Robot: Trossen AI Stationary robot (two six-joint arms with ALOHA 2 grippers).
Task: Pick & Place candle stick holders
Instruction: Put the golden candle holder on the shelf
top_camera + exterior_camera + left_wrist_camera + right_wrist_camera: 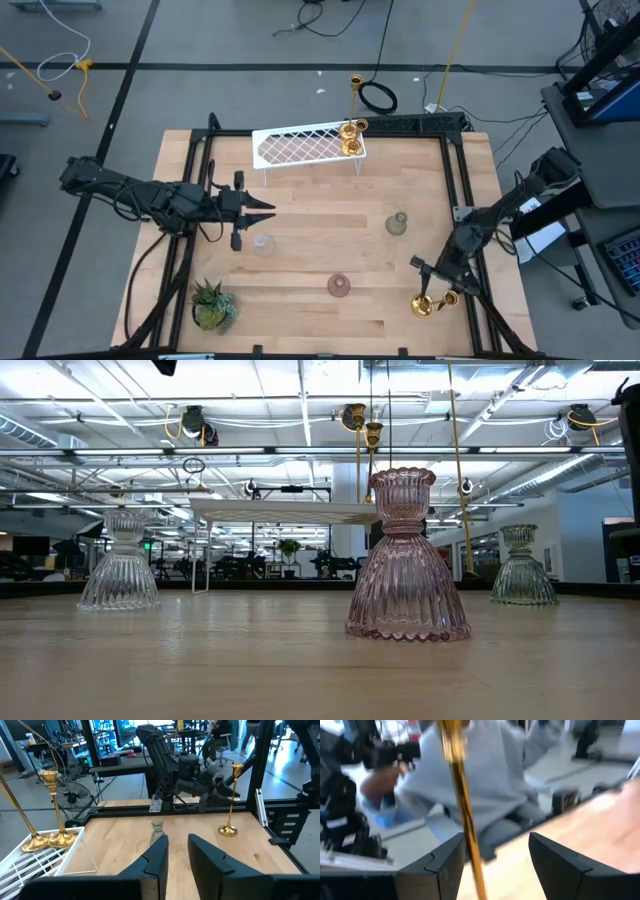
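A gold candle stick holder (pixel 422 305) stands upright on its round base near the table's right front corner. My right gripper (pixel 420 266) is open beside it, and in the right wrist view its slim stem (pixel 465 820) stands between the fingers, close to one of them. Other gold holders (pixel 350 135) stand on the white wire rack (pixel 300 147). On the table stand a clear glass holder (pixel 263 243), a pink one (pixel 339 286) and a greenish one (pixel 397 223). My left gripper (pixel 264 207) is open with a narrow gap and empty, just beyond the clear holder's far side. My right gripper has the gold holder's stem (pixel 470 845) between its open fingers, which come level from the right. I cannot tell whether one finger touches the stem. The holder stands upright with its base (pixel 228 831) on the table.
A spiky potted plant (pixel 212 305) stands at the near left corner. The table's dark frame rails (pixel 455 170) run along the sides. A person in a grey top (pixel 470 770) shows beyond the table in the right wrist view. Bare wood lies in the middle of the table (pixel 320 225).
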